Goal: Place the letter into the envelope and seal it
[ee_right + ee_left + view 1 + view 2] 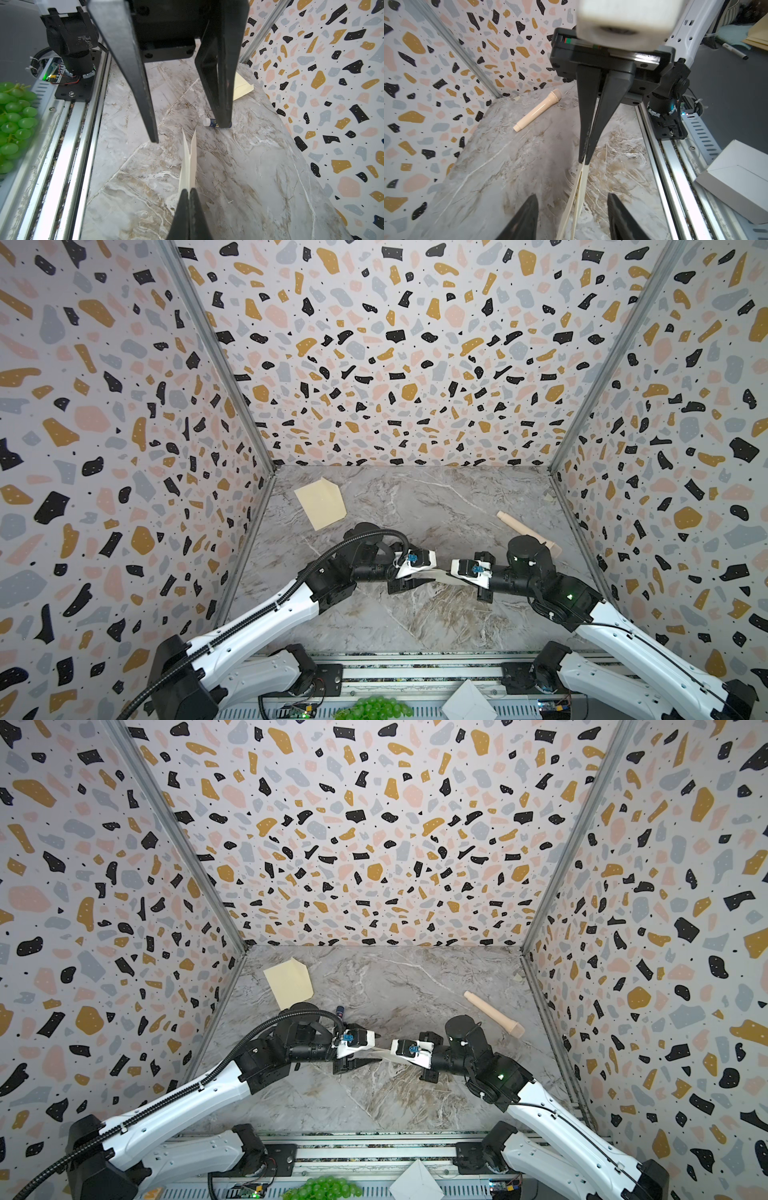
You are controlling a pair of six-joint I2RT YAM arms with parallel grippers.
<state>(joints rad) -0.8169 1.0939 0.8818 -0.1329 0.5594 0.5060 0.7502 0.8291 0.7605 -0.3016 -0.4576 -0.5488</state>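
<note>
Cream letter (188, 166), outside envelope (320, 502), clamped by right end effector (189, 192); left end effector (572, 199) apart.

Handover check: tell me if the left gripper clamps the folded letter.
No, the left gripper stands open, fingers apart either side of the folded letter.

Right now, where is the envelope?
In both top views the envelope lies flat on the table near its far-left corner, beside the left wall.

Left arm (266, 610): in from 7 o'clock, elbow bent, left gripper (435, 570) pointing 3 o'clock, jaws apart. Right arm (623, 635): in from 5 o'clock, right gripper (189, 192) pointing 9 o'clock, jaws pinched on letter (190, 162). Tips nearly meeting, facing each other.
</note>
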